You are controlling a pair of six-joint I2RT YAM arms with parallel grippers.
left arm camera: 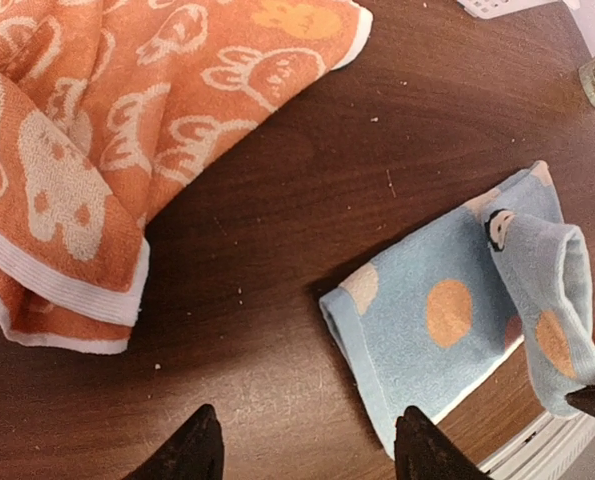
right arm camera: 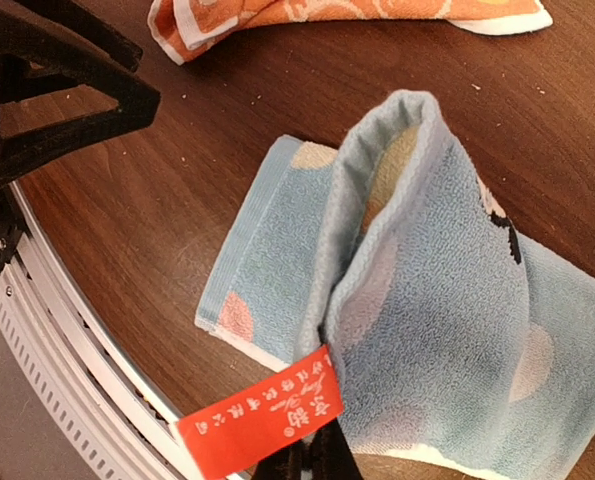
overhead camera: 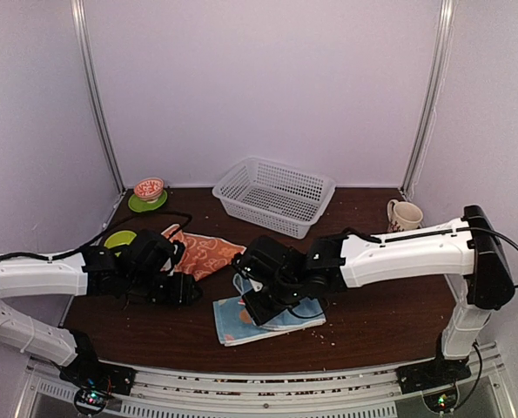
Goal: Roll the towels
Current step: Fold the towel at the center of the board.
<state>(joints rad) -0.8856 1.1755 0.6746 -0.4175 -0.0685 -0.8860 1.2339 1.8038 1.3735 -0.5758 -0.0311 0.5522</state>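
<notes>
Bottom edge crops right claw point(right arm camera: 312, 462), seemingly pinching blue towel point(right arm camera: 427, 300).

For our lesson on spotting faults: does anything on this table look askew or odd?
The orange towel lies bunched and crooked, not flat. The blue towel has one edge pinched up by the right pincer, its red label sticking out. Nothing looks damaged.

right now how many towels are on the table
2. The orange towel lies crumpled left of centre; the blue towel lies front centre, one edge lifted. None looks hidden.
</notes>
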